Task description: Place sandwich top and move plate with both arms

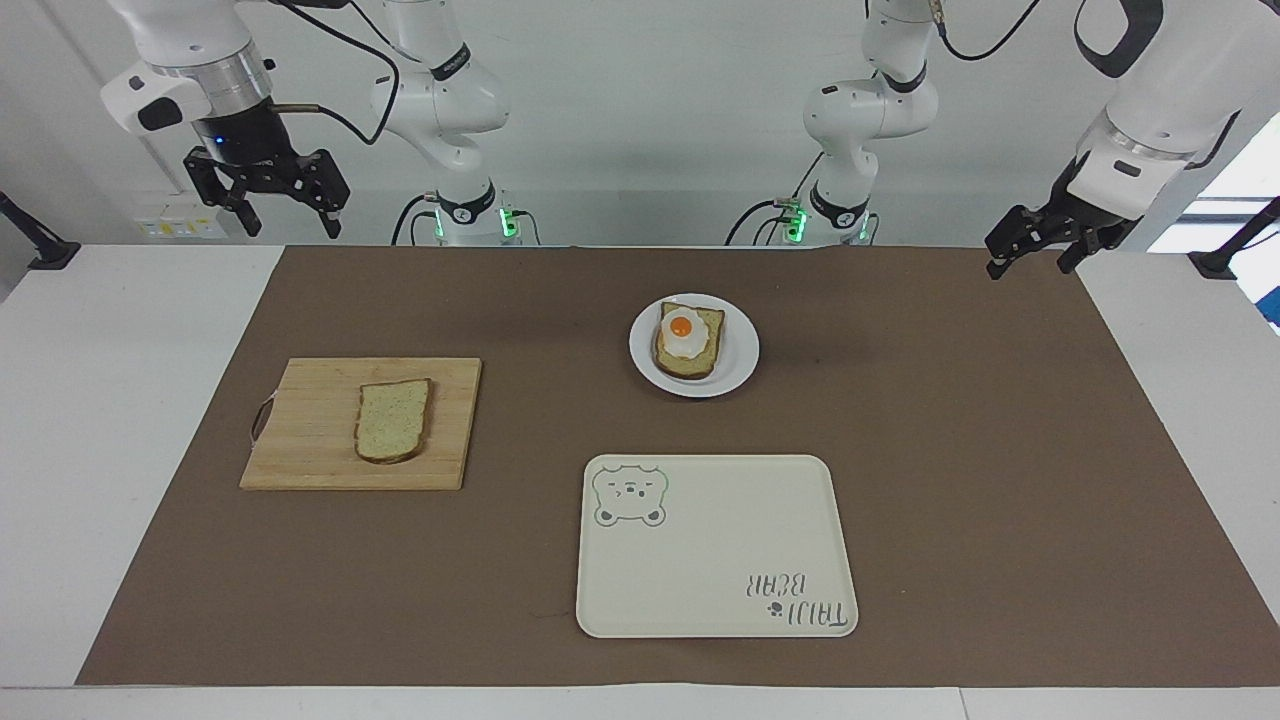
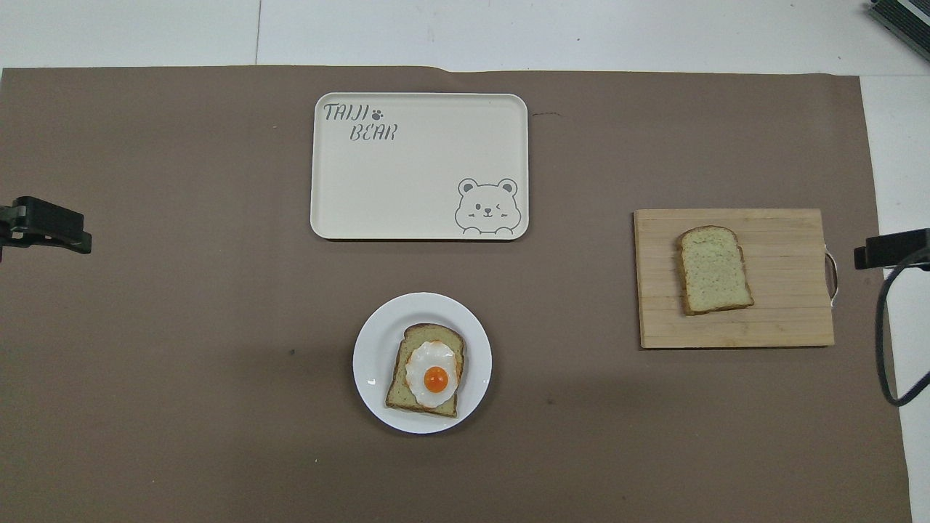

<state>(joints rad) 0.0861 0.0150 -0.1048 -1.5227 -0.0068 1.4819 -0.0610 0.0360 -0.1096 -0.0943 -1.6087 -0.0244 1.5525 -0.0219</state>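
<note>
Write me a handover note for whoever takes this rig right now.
Right gripper: open, empty, raised at its end of the table, waiting.
Left gripper: open, empty, raised at its own end.
Sandwich top: lying on the cutting board, untouched.
Plate: on the mat near the robots, holding bread with egg. Tray: farther out.
Done: nothing.
Left: set the top on the egg, then move the plate with both arms.

The sandwich top [image 1: 393, 433] lies flat on a wooden cutting board [image 1: 300, 440] toward the right arm's end of the tabletop [image 1: 100, 400]. The plate [image 1: 740, 372] carries a bread slice with a fried egg [image 1: 682, 333], nearer the robots than the cream bear tray [image 1: 715, 560]. The right end effector [image 1: 268, 205] and left end effector [image 1: 1040, 245] hang raised, jaws apart, empty.
</note>
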